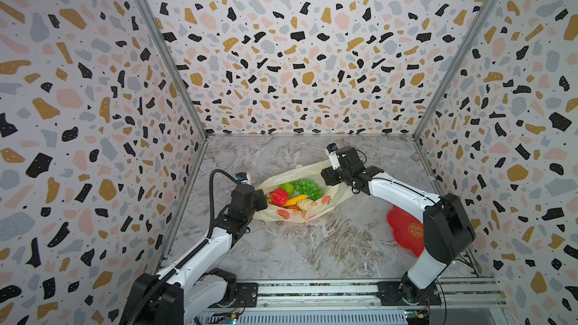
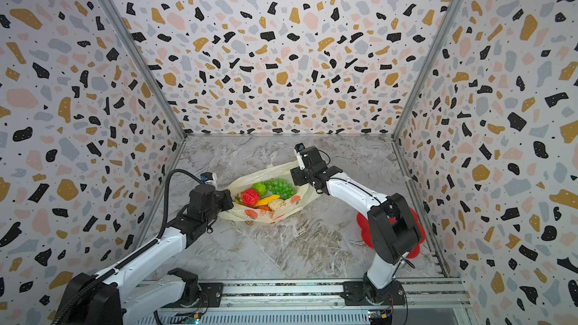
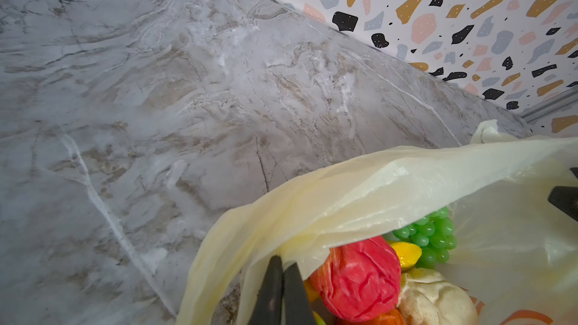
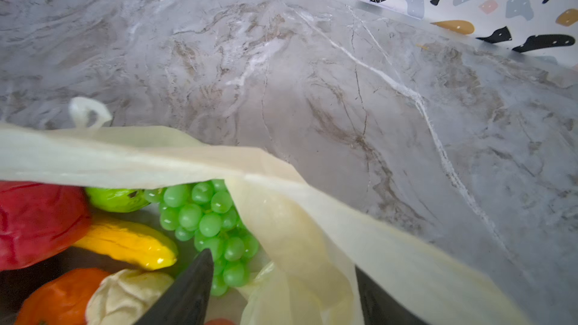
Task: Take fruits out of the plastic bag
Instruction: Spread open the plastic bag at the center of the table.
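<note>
plastic bag (image 1: 291,215) mid-table, fruits (image 1: 295,200) inside. left gripper (image 3: 283,264) pinched shut on bag rim: hold mouth taut. right gripper (image 4: 283,264) jaws wide, bag film between them; close on bag rim. lower fruits buried under top layer; red plate (image 1: 403,229) half-hidden behind right arm (image 1: 403,195).

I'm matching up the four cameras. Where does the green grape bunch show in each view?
Top view: grape bunch at the right end of the fruit pile in the plastic bag.
Top view: grape bunch, same place.
Left wrist: grape bunch under the bag's rim.
Right wrist: grape bunch beside the yellow banana.
Shared landmark: red apple.
</note>
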`<state>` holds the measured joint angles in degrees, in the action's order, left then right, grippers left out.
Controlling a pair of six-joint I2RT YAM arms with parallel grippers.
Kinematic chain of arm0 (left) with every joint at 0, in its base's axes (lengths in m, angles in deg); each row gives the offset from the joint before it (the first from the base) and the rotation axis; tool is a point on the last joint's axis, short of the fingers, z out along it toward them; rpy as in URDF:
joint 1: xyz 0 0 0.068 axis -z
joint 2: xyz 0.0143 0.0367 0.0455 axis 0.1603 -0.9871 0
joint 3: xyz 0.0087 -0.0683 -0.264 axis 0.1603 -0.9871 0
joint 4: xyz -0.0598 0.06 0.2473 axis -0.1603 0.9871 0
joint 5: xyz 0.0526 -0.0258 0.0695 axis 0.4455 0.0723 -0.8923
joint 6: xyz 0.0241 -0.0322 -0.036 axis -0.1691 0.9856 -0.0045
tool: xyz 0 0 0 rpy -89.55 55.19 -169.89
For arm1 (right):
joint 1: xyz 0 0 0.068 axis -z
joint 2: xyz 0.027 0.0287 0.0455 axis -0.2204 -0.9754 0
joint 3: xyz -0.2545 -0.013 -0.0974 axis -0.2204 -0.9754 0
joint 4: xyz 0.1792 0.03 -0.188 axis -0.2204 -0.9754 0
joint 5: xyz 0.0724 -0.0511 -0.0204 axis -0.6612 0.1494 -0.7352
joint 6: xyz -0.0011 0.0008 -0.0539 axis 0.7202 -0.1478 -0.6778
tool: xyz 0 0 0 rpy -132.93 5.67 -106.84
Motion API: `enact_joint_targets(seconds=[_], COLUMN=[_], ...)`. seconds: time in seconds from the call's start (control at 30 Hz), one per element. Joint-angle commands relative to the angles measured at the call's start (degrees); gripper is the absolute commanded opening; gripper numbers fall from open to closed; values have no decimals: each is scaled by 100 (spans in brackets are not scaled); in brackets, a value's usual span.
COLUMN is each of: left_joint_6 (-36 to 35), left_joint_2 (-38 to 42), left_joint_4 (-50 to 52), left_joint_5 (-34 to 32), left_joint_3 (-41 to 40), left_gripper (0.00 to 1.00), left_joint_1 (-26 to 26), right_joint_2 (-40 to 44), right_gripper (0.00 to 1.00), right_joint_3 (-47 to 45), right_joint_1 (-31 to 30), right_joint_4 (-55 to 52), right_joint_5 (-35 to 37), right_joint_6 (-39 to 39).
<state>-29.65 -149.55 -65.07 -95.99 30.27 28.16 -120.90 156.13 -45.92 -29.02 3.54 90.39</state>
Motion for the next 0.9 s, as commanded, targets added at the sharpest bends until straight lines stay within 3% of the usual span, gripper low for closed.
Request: enact_joint_targets(seconds=[0.0, 0.17, 0.2, 0.3, 0.47, 0.87], left_joint_6=[-8, 107, 156, 465, 725, 499], left_joint_2=[134, 263, 296, 457, 519, 69], left_joint_4=[-153, -227, -239, -227, -452, -522], left_joint_5=[-138, -334, -368, -561, -190, -343], left_joint_3=[-55, -261, -309, -483, -535, 508], left_gripper=[0, 0, 0, 0, 0, 0], left_joint_1=[23, -25, -58, -324, -697, -830], right_joint_2=[-350, -937, -984, -1130, -1345, -1346], right_gripper=[65, 20, 15, 11, 3, 0], right_joint_3=[351, 745, 728, 639, 716, 1578], right_joint_1=[118, 813, 935, 1198, 1255, 885], right_joint_4=[-228, -379, -310, -83, 249, 531], right_joint_5=[36, -1494, -1737, -2342, -3305, -4176], right_joint_6=[-403, -191, -143, 86, 423, 764])
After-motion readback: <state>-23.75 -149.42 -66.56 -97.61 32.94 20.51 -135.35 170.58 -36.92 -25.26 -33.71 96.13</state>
